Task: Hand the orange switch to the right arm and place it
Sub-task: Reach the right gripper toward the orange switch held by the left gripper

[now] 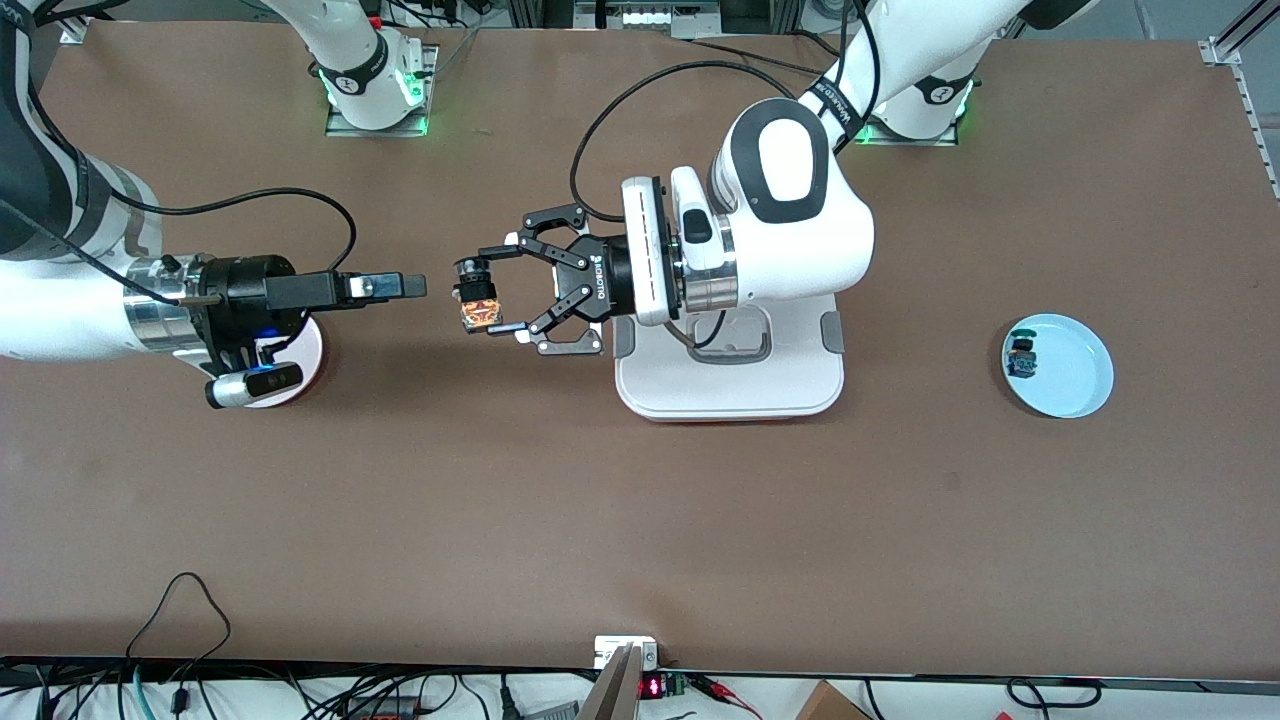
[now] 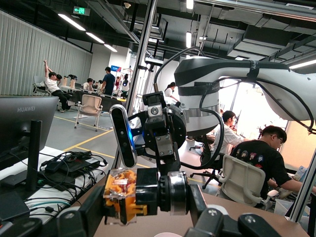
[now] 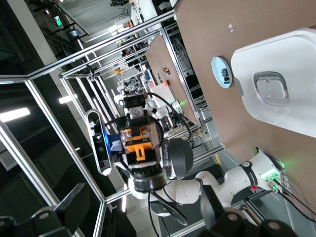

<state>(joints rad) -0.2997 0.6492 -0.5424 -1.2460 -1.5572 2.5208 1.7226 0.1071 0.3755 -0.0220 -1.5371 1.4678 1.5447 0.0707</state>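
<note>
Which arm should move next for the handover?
Right. The left gripper is shut on the orange switch in mid-air; the right gripper, open, faces it across a short gap and only needs to close in.

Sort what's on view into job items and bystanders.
Job: orange switch, clamped in the left gripper above the table; right gripper, open, facing it.
Bystanders: white lid; blue plate holding a blue switch.

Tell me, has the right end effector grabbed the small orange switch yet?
No, the orange switch sits in the left end effector; the right end effector is open, apart.
</note>
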